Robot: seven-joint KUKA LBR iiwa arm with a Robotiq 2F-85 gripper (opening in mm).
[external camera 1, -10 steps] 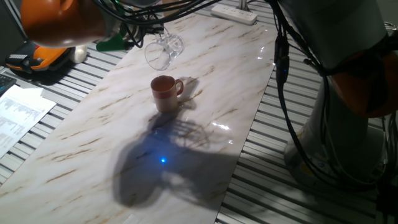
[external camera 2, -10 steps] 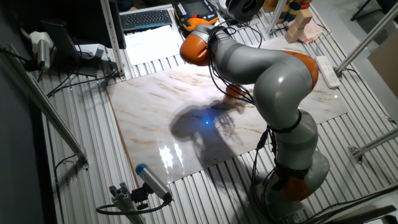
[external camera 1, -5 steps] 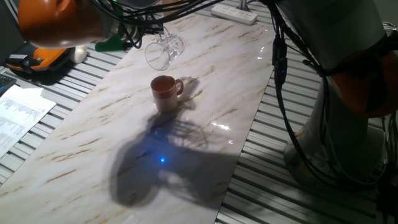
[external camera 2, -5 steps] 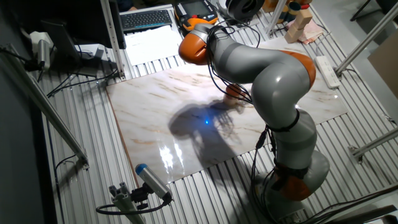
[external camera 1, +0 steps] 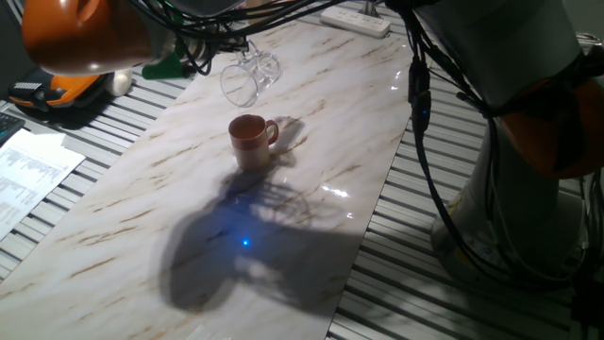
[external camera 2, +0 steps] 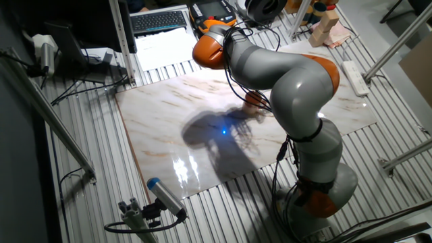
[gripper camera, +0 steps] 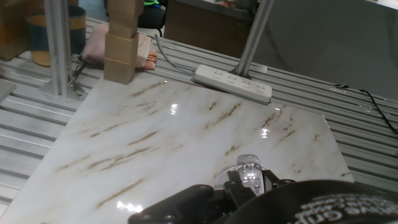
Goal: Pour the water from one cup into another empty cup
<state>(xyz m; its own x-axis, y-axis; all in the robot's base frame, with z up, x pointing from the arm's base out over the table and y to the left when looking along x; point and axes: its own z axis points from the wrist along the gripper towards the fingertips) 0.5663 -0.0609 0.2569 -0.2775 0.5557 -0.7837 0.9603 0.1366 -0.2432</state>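
Observation:
The transparent glass mug (external camera 1: 247,77) hangs tilted above the far part of the marble table (external camera 1: 142,227), its mouth turned down and to the left. My gripper (external camera 1: 243,55) is shut on it, half hidden among black cables. In the hand view only the gripper's dark underside (gripper camera: 242,190) and a bit of clear glass (gripper camera: 249,169) show at the bottom edge. The brown mug (external camera 1: 250,141) stands upright on the table just below and in front of the glass mug, handle to the right. The arm hides most of the brown mug (external camera 2: 254,100) in the other fixed view. I cannot make out the water.
A white power strip (gripper camera: 233,83) lies at the table's far edge. Stacked wooden blocks (gripper camera: 122,43) stand beyond the corner. An orange device (external camera 1: 57,93) and papers (external camera 1: 28,170) lie off the table's left side. The robot base (external camera 1: 528,189) stands on the right.
The arm's orange link has drifted slightly to the left. The glass mug and the brown mug stay where they were.

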